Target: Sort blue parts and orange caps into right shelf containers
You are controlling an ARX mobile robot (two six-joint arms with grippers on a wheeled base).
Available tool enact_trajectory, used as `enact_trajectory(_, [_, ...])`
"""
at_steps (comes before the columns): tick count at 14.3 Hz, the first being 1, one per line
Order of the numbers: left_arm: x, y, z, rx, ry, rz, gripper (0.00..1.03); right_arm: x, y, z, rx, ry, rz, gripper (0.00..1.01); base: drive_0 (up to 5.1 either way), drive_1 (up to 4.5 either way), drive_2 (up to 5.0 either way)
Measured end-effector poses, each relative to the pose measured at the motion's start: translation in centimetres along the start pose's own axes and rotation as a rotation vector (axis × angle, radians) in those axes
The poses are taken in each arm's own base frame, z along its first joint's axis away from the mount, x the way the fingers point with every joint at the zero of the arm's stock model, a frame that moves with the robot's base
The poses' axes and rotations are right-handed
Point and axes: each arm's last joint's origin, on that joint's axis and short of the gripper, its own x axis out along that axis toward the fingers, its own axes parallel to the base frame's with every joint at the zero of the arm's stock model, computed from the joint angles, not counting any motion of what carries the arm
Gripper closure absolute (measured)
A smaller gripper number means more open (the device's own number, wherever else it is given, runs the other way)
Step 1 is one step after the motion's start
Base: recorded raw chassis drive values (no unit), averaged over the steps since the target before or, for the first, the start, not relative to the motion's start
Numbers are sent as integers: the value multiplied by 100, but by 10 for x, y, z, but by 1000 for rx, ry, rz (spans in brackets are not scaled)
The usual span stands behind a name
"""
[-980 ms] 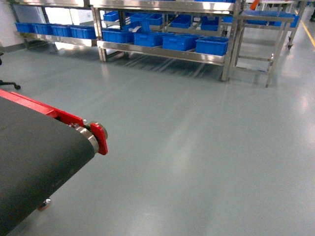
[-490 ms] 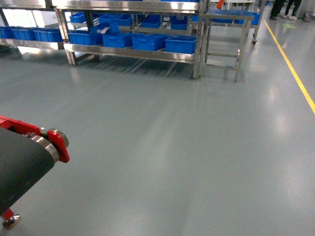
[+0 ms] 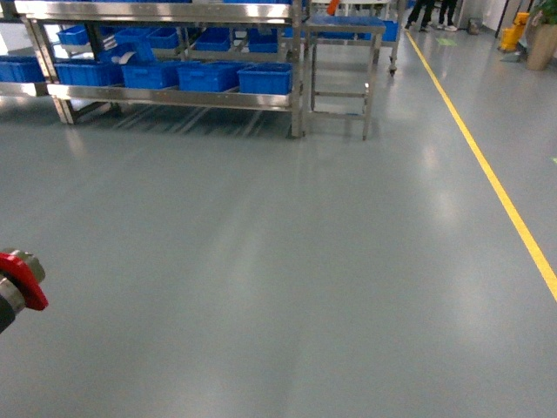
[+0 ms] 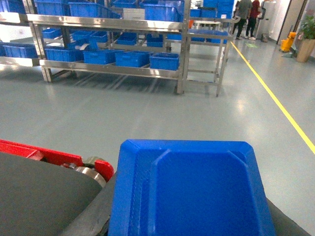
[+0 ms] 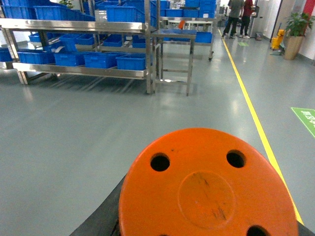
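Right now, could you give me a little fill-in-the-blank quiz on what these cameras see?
1. The left wrist camera is filled by a ____ part.
2. The right wrist camera shows an orange cap with round ____ in its face.
3. The floor line is ____.
4. The blue bins sit on a ____ shelf.

Missing: blue; holes; yellow; metal

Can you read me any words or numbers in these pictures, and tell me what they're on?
No words or numbers can be read for sure.
Green floor sign with white marks: cut off and blurred, unreadable.
White tag among the blue plastic bins: too small to read.
Round orange plastic cap, flat end: only holes and scratches, no print.
Blue plastic part: no print shows.
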Motion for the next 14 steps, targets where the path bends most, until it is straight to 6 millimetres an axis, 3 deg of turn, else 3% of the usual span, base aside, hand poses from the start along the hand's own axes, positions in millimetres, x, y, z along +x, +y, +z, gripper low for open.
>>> enact_trajectory(5, [0,0,0,0,0,0,61,0,0,0,0,0,0,58,-142,-142,-142])
enact_trajectory(14, [0,0,0,0,0,0,61,0,0,0,0,0,0,58,-27,385,-439])
